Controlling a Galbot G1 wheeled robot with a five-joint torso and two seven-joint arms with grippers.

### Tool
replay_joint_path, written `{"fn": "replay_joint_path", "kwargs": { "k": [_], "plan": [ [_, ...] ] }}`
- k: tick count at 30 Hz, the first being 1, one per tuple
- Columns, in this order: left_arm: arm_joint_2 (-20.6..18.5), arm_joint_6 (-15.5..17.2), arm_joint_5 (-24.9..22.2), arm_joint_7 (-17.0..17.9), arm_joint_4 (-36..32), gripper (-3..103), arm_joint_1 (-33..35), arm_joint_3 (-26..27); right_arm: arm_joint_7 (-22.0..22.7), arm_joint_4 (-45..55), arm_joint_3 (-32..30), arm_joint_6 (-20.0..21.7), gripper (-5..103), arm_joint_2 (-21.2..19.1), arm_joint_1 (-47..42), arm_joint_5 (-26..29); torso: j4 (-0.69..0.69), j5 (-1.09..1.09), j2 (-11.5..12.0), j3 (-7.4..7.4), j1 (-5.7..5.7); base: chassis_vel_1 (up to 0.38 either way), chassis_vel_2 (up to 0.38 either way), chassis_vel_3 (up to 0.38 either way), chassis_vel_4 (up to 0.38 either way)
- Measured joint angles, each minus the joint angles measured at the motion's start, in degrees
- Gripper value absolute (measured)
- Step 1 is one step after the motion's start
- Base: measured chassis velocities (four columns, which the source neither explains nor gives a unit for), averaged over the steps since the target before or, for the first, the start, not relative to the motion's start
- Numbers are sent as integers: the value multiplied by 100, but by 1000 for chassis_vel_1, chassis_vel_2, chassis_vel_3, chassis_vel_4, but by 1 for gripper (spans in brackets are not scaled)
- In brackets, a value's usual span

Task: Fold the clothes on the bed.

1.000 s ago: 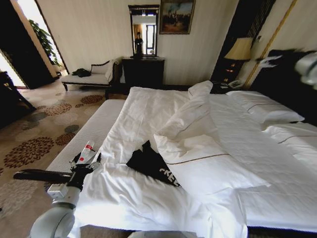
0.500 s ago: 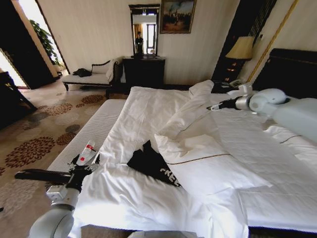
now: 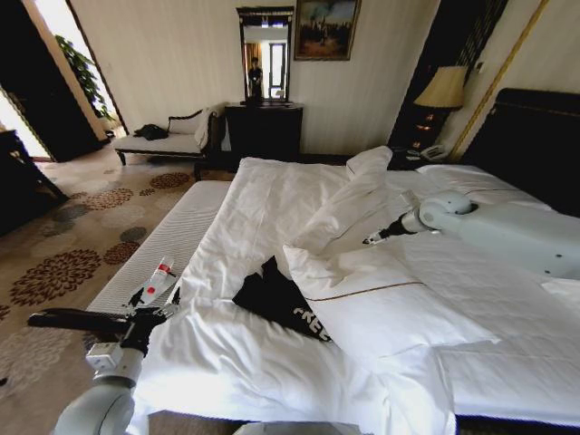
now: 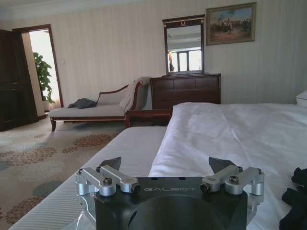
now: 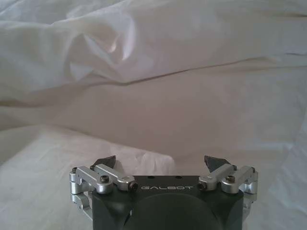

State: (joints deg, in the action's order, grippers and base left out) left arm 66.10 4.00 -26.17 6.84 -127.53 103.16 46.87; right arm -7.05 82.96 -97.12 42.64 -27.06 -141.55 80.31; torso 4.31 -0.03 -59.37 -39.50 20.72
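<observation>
- T-shirt (image 3: 276, 304): black, soft, limp and light; lies crumpled on the bed (image 3: 272, 195) near its foot, partly tucked under the duvet (image 3: 381, 313).
- Grip, as a judgement: pinch an exposed edge or corner; the sleeves look hidden.
- Left claw (image 4: 164, 168): open, empty, near the bed's left edge.
- Right claw (image 5: 159, 164): open, empty, over rumpled white duvet.

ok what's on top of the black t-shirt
A folded-back flap of the white duvet covers the black t-shirt on one side, cutting off its white lettering. How far it runs beneath is hidden.
</observation>
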Motion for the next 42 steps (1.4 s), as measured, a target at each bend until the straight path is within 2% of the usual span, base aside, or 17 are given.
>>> {"fn": "replay_joint_path", "kwargs": {
  "k": [2, 3, 5, 8, 16, 19, 20, 23, 25, 29, 31, 35, 37, 38, 39, 41, 42],
  "plan": [
    [11, 0, 9, 0, 18, 100, -24, -32, -85, 183, 238, -1, 100, 126, 108, -108, 0, -1, 0, 0, 0, 0, 0, 0, 0],
    [27, 0, 12, 6, 34, 100, -51, -55, -125, 407, 414, -6, 100, 275, 139, -259, 5, -1, 0, 0, 0, 0, 0, 0, 0],
    [71, 0, 14, 15, 43, 100, -76, -73, -114, 554, 458, -12, 100, 373, 56, -367, 6, 0, 0, 0, 0, 0, 0, 0, 0],
    [139, 0, 39, 19, 46, 100, -80, -113, -70, 573, 453, -19, 100, 433, -112, -452, 0, 0, 0, 0, 0, 0, 0, 0, 0],
    [157, -2, 68, 26, 51, 100, -41, -108, -113, 553, 396, -35, 101, 456, -371, -703, 1, 1, 0, 0, 0, 0, 0, 0, 0],
    [154, -3, 58, 40, 52, 100, -35, -98, -24, 569, 347, -37, 87, 448, -378, -642, 1, 0, 0, 0, 0, 0, 0, 0, 0],
    [154, -3, 58, 40, 52, 100, -35, -98, -24, 569, 347, -37, 87, 448, -378, -642, 1, 0, 0, 0, 0, 0, 0, 0, 0],
    [154, -4, 58, 52, 55, 100, -55, -115, 54, 623, 347, -41, 71, 504, -308, -583, 0, -1, 0, 0, 0, 0, 0, 0, 0],
    [155, -4, 57, 55, 57, 100, -65, -123, 69, 658, 350, -42, 71, 535, -300, -577, 0, -1, 0, 0, 0, 0, 0, 0, 0],
    [144, -4, 34, 68, 49, 100, -85, -126, 131, 874, 387, -47, 49, 756, -289, -571, 3, 0, 0, 0, 0, 0, 0, 0, 0],
    [138, -4, 16, 70, 45, 100, -84, -122, 144, 918, 394, -47, 49, 795, -287, -572, 3, 0, 0, 0, 0, 0, 0, 0, 0],
    [99, 3, -27, 90, 12, 100, -79, -106, 214, 1137, 430, -48, 28, 977, -203, -556, 2, 0, 0, 0, 0, 0, 0, 0, 0],
    [98, 5, -27, 92, -2, 100, -79, -106, 224, 1163, 433, -48, 28, 998, -188, -549, 2, 0, 0, 0, 0, 0, 0, 0, 0],
    [101, 9, -27, 96, -38, 100, -80, -106, 259, 1237, 439, -48, 16, 1048, -148, -526, 1, 0, 0, 0, 0, 0, 0, 0, 0],
    [105, 9, -27, 97, -55, 100, -80, -106, 277, 1277, 443, -48, 16, 1074, -130, -517, 1, 0, 0, 0, 0, 0, 0, 0, 0],
    [113, 10, -25, 98, -80, 100, -75, -106, 318, 1367, 461, -49, 6, 1131, -82, -499, 1, 1, 0, 0, 0, 0, 0, 0, 0],
    [113, 10, -25, 98, -80, 100, -75, -106, 318, 1367, 461, -49, 6, 1131, -82, -499, 1, 1, 0, 0, 0, 0, 0, 0, 0]
  ]
}}
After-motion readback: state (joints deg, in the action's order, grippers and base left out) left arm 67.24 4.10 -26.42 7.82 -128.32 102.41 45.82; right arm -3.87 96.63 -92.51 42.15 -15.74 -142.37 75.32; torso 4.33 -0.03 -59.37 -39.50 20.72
